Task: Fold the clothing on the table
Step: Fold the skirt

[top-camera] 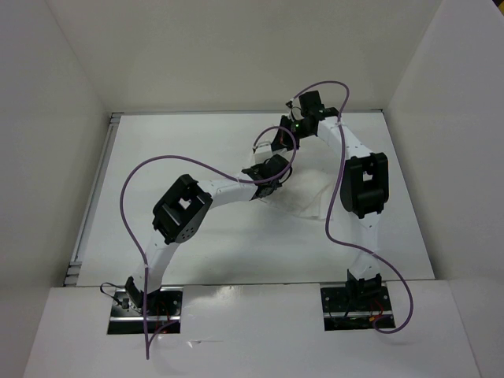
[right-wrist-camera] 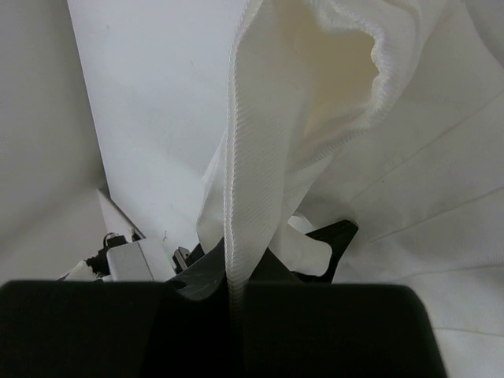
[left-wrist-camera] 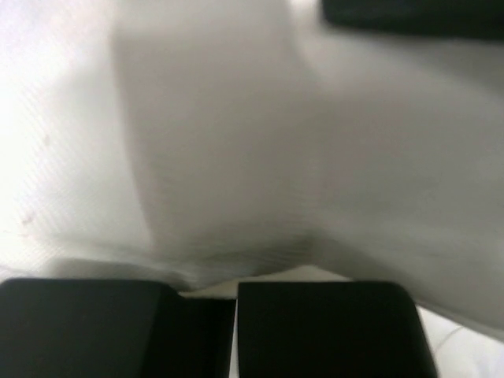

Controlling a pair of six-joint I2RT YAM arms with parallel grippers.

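The clothing (right-wrist-camera: 260, 134) is white, thin and finely ribbed. Both grippers hold it, the right one raised and the left one low at the table, and much of it lies on the table (top-camera: 197, 260). My right gripper (right-wrist-camera: 236, 287) is shut on a stitched hem that runs straight up from its jaws. My left gripper (left-wrist-camera: 235, 285) is shut too, with blurred white clothing (left-wrist-camera: 228, 157) bunching down into its jaws. In the top view the left gripper (top-camera: 272, 175) and right gripper (top-camera: 277, 146) sit close together. The clothing (top-camera: 309, 198) shows there only as a faint white shape to their right.
Upright white walls (top-camera: 47, 118) enclose the table on the left, back and right. A metal rail (top-camera: 94, 197) runs along the table's left edge. Purple cables (top-camera: 134, 197) loop over both arms. Part of the left arm (right-wrist-camera: 331, 236) shows dark behind the fabric in the right wrist view.
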